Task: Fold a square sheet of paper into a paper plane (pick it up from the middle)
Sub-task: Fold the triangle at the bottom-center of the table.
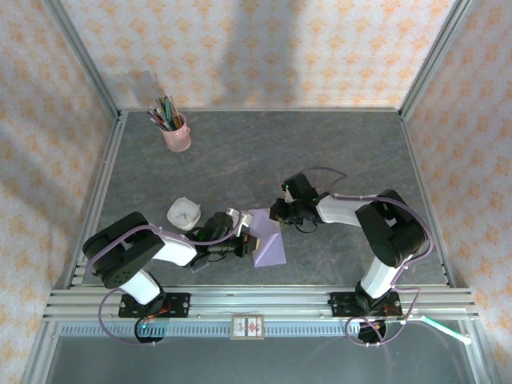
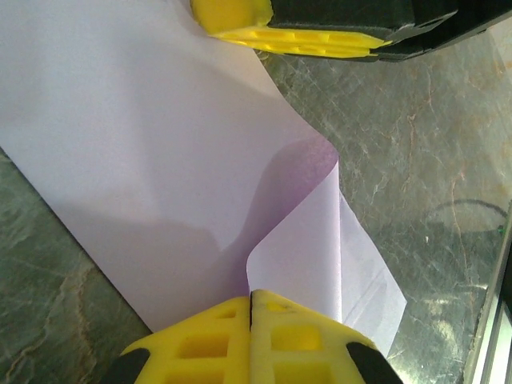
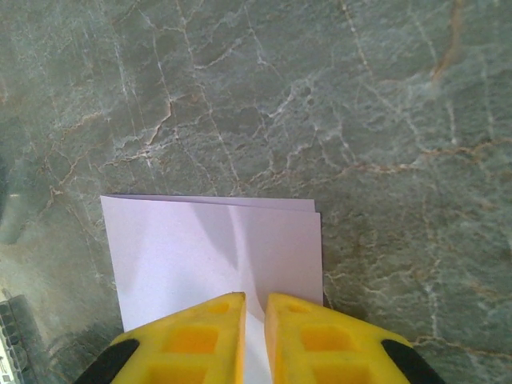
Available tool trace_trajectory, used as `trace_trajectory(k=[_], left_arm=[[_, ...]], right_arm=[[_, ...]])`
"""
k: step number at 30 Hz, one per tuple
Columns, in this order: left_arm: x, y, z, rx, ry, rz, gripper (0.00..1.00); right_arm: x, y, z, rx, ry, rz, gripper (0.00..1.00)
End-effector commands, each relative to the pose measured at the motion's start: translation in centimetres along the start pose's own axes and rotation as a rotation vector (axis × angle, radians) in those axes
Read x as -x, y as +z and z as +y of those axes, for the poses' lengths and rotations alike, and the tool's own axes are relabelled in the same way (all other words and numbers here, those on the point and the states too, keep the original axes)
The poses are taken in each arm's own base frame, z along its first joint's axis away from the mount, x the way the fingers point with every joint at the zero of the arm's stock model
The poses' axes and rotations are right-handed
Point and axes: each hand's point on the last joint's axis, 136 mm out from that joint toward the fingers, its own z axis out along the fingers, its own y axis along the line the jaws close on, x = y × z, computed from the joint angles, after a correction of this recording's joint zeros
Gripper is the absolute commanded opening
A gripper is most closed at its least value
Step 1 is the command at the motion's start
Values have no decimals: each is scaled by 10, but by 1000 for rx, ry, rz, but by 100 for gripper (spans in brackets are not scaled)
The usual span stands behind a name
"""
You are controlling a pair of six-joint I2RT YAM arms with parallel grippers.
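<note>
The square sheet of paper (image 1: pixel 270 246) is lavender and lies folded over on the dark table between my two arms. My left gripper (image 1: pixel 246 240) sits at its left edge. In the left wrist view the left gripper (image 2: pixel 251 298) is shut on a raised curl of the sheet (image 2: pixel 144 160). My right gripper (image 1: pixel 277 214) is at the sheet's far edge. In the right wrist view the right gripper (image 3: pixel 254 306) is nearly closed, with a ridge of the layered sheet (image 3: pixel 200 248) running up between the jaws. One of its yellow fingers (image 2: pixel 296 36) shows in the left wrist view. A paper plane is out of view.
A pink cup of pens (image 1: pixel 174 132) stands at the back left. A small white round object (image 1: pixel 184 214) sits just left of the left gripper. A white card (image 1: pixel 247 326) rests on the metal rail (image 1: pixel 320 300) along the near edge. Patterned walls enclose the table.
</note>
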Motion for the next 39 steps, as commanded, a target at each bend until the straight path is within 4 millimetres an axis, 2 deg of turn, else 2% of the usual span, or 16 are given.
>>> trace_trajectory(k=[1, 39], left_arm=[[6, 3, -2, -12, 14, 0, 0], [9, -1, 5, 17, 6, 4, 0]], right_arm=[[-21, 11, -44, -158, 27, 60, 16], [-20, 9, -43, -163, 29, 57, 15]])
